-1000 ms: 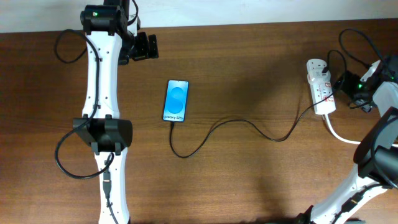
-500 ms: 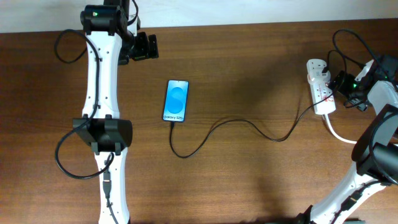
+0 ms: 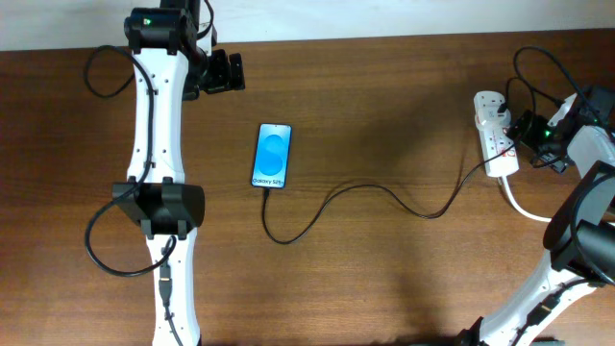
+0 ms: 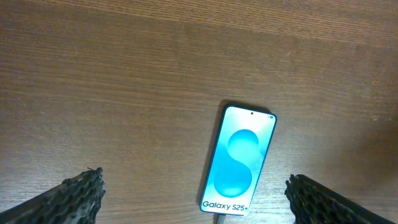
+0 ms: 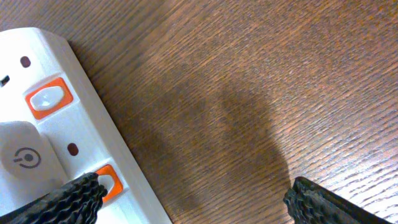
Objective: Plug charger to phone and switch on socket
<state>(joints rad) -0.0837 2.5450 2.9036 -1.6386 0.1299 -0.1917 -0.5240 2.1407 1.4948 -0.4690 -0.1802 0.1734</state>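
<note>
Phone [image 3: 272,155] screen-up on bench [image 3: 384,96]; charger [image 3: 365,189] tip at its lower end, cable running off to socket [image 3: 494,135]. Left claw [image 3: 233,72] spread apart, near phone's top end. Right claw [image 5: 196,194] spread apart, well away from phone, one finger [image 5: 74,196] over a socket switch.

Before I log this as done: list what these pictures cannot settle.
1. Plug seating: left wrist view ends right at the port of the phone; overhead, the charger tip is too small.
2. Switch positions: right wrist view crops the socket, the right gripper partly covers its lower switch; overhead, too small.
</note>
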